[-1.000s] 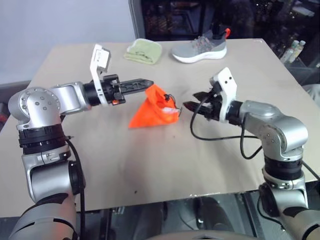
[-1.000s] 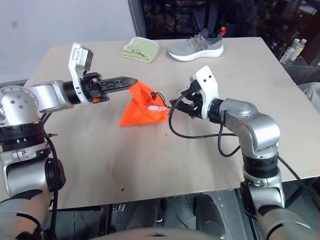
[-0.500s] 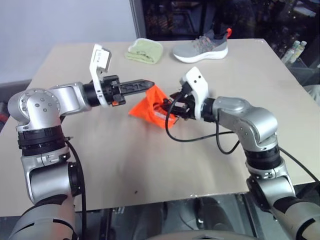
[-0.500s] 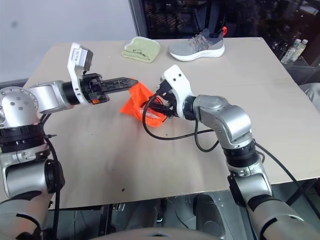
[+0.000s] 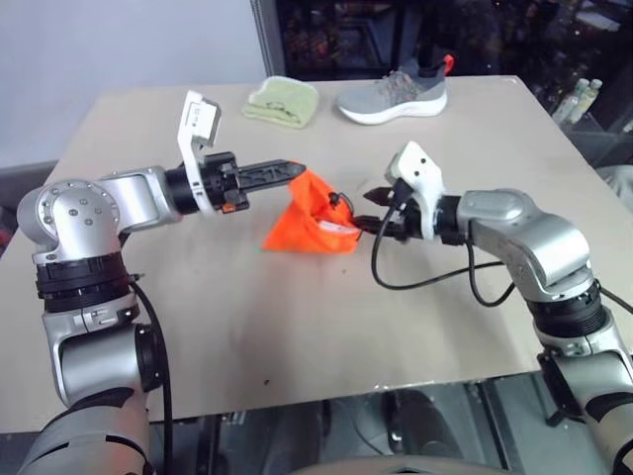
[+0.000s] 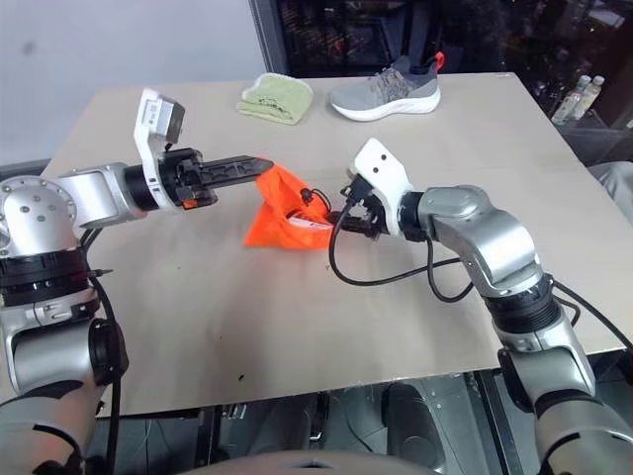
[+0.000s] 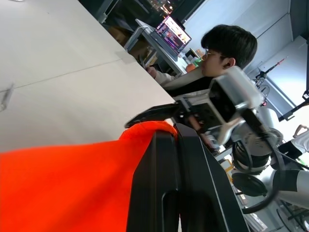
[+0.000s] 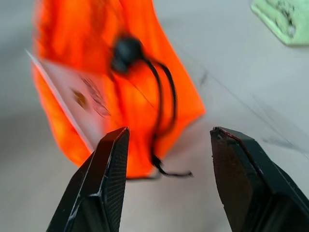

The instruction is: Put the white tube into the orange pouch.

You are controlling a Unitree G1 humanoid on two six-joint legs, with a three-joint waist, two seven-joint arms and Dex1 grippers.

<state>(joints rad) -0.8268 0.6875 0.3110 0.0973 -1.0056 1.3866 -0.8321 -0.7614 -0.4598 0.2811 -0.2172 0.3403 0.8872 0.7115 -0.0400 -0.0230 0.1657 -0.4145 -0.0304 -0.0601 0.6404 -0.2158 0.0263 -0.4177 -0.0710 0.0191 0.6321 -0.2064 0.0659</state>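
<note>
The orange pouch (image 5: 309, 220) hangs from its top corner, its lower edge resting on the table (image 5: 297, 327). My left gripper (image 5: 289, 170) is shut on that corner, pointing level; in the left wrist view its fingers (image 7: 169, 159) pinch the orange fabric (image 7: 63, 183). The white tube (image 8: 67, 96) sticks out of the pouch's mouth, its printed flat end showing beside the black drawstring cord (image 8: 159, 96). My right gripper (image 5: 374, 213) hovers just right of the pouch mouth, open with nothing between its fingers (image 8: 108, 169).
A folded green cloth (image 5: 285, 101) and a grey sneaker (image 5: 394, 94) lie at the far edge of the table. Bottles (image 5: 584, 99) stand off the table at the far right. A person (image 7: 227, 48) sits behind the table's right side.
My right gripper pushed in against the pouch's mouth, then drew back to the right and a little lower. The pouch swung left and settled back. The left gripper held still.
</note>
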